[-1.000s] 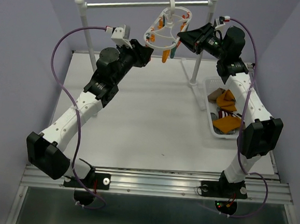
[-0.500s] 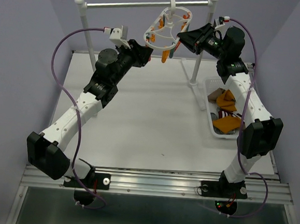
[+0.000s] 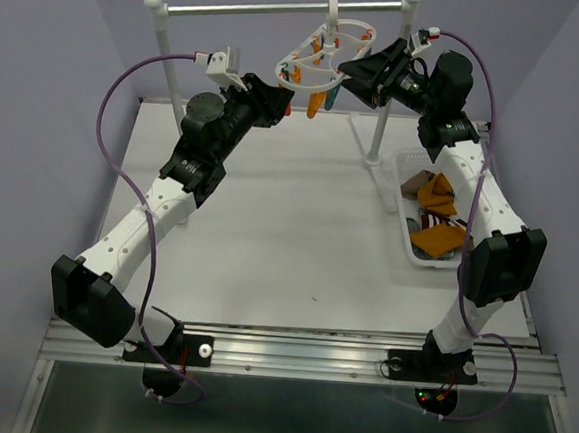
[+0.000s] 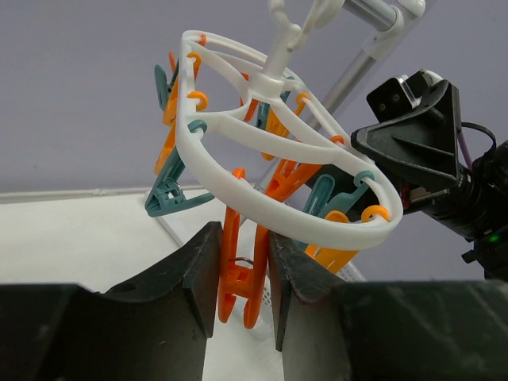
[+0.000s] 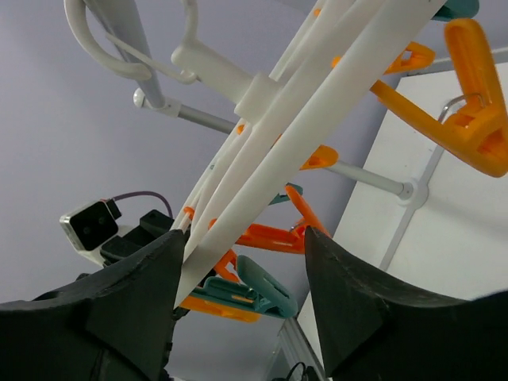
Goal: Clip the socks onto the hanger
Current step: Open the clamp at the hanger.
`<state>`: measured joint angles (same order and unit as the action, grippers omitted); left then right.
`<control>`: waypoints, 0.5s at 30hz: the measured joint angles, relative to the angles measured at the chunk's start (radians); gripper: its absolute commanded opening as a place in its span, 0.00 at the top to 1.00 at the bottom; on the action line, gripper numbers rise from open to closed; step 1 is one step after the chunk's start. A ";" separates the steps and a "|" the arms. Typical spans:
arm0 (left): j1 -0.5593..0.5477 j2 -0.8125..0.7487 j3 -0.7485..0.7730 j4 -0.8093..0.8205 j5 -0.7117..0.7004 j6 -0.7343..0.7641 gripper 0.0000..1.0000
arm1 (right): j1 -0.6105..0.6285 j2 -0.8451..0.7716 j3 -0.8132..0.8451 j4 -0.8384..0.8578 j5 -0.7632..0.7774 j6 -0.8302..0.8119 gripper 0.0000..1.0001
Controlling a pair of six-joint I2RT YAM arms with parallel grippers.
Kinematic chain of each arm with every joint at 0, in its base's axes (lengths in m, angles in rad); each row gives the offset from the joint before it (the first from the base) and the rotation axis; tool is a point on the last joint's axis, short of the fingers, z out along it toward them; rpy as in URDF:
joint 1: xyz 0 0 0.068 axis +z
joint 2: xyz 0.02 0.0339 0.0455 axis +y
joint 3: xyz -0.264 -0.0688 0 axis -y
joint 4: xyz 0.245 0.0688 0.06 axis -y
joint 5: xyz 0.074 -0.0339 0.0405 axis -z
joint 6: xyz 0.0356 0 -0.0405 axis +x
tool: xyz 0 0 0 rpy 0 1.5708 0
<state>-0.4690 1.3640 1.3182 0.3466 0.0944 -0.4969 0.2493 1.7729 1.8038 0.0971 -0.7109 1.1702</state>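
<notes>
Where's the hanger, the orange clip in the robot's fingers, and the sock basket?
hanger [image 4: 210,168], left wrist view, white ring's near edge
orange clip [image 4: 238,262], left wrist view, its middle
basket [image 3: 431,262], top view, near rim

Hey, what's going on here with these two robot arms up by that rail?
Both arms are up at the hanger, which hangs from the silver rail. The left gripper is pinching one orange clip under the ring; the right gripper stands open with the ring's rim between its fingers. The socks lie in the white basket on the right; neither gripper holds one.
</notes>
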 measured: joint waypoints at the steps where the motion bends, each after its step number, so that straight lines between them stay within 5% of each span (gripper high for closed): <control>1: 0.000 0.000 0.001 -0.002 -0.001 -0.007 1.00 | 0.001 -0.001 0.000 -0.003 -0.004 -0.014 0.24; 9: 0.000 0.000 0.004 -0.024 -0.023 -0.037 1.00 | 0.002 -0.120 -0.068 -0.085 0.027 -0.208 0.00; 15: 0.000 0.000 0.005 -0.045 -0.039 -0.059 1.00 | 0.007 -0.253 -0.121 -0.185 0.093 -0.383 0.00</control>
<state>-0.4690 1.3640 1.3228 0.3012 0.0551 -0.5556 0.2565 1.5204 1.6833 -0.0879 -0.6174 0.7868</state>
